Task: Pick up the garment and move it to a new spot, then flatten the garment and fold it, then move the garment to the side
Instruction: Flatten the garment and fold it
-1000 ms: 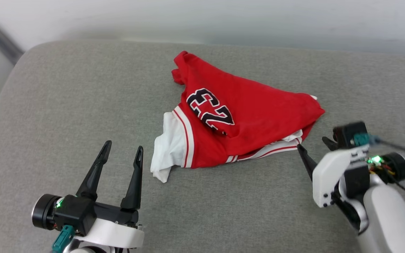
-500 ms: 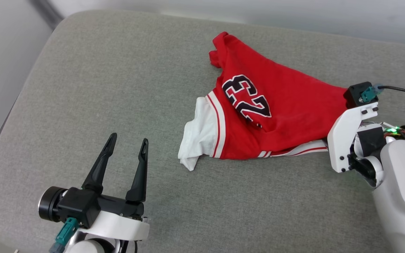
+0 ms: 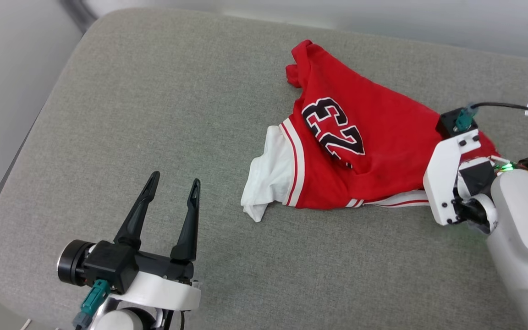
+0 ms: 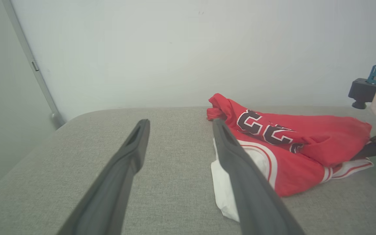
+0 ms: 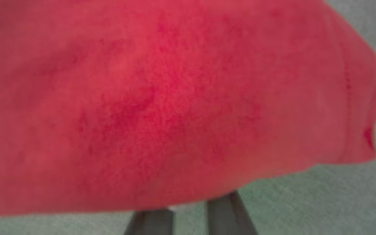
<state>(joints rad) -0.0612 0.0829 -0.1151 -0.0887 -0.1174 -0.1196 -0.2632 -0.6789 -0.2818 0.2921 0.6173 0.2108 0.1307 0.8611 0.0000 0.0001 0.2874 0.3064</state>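
Grey cushion (image 3: 154, 114) is bearing the garment (image 3: 383, 146), its right edge hiding whether the right gripper (image 5: 189, 205) is clamping, so cloth may be slipping; left gripper (image 3: 172, 206) is gaping.

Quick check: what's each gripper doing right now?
Left gripper: open, holding nothing.
Right gripper: narrowed, its tips hidden under the garment; whether it grips the cloth cannot be told.

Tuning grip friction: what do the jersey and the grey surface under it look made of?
Garment: soft matte knit, likely cotton or polyester jersey; it drapes, creases, and looks fuzzy close up. Grey surface: matte woven upholstery fabric, heathered weave visible, rounded padded edge; probably a cushion.
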